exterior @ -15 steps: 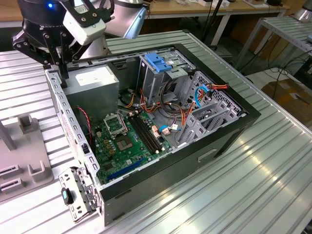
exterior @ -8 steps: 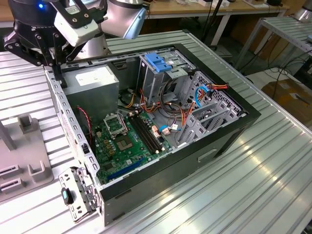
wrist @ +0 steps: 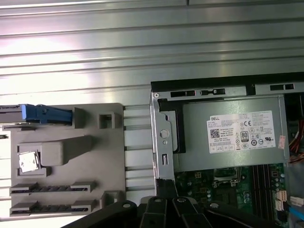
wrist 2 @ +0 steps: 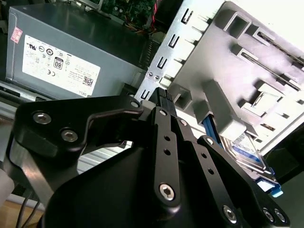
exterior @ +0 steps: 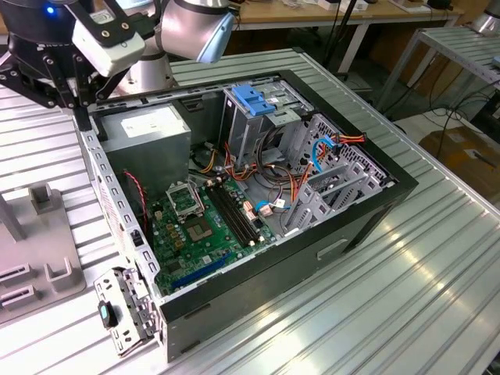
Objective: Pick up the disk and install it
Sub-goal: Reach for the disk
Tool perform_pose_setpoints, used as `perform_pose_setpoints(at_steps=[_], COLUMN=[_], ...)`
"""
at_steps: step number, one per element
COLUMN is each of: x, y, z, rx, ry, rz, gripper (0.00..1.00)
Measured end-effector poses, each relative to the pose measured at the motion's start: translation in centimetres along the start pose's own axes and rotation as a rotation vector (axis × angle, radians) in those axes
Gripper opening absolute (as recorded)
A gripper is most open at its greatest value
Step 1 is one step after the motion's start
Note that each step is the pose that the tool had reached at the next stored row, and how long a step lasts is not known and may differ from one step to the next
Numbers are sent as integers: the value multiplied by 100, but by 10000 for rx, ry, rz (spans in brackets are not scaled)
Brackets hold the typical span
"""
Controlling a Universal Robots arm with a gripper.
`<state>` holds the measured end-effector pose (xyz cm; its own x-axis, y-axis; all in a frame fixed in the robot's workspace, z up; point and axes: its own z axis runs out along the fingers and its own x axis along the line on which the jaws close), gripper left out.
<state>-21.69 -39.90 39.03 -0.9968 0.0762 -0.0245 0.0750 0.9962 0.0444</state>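
- Gripper is hanging at ten o'clock in the exterior view. Its black fingers are pressing together on nothing, just above the rear corner of the open computer case.
- Inside the case, a power supply is sitting at eleven o'clock and a green motherboard is lying near the middle. A blue bracket is capping the metal drive cage at twelve o'clock.
- A grey fixture is resting on the ribbed table at nine o'clock, beside the case.
- In the second wrist view, the gripper is showing its linkages meeting at one closed tip. Beyond it the disk is sitting in a slot of the grey fixture, its blue rail running along its sides.
- In the first wrist view, the disk is standing on edge in a slot at the fixture's far side from the case, well apart from the gripper. The gripper is hovering at the case wall near the power supply.
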Motion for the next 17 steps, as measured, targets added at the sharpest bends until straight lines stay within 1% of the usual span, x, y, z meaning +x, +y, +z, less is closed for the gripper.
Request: perform_pose_setpoints(at_steps=[10, 13, 17], x=[175, 259, 333], y=[-13, -20, -25], z=[-1, -2, -2], rx=[0, 0, 0], ry=[0, 0, 0], rz=[0, 1, 0], gripper=[11, 11, 11])
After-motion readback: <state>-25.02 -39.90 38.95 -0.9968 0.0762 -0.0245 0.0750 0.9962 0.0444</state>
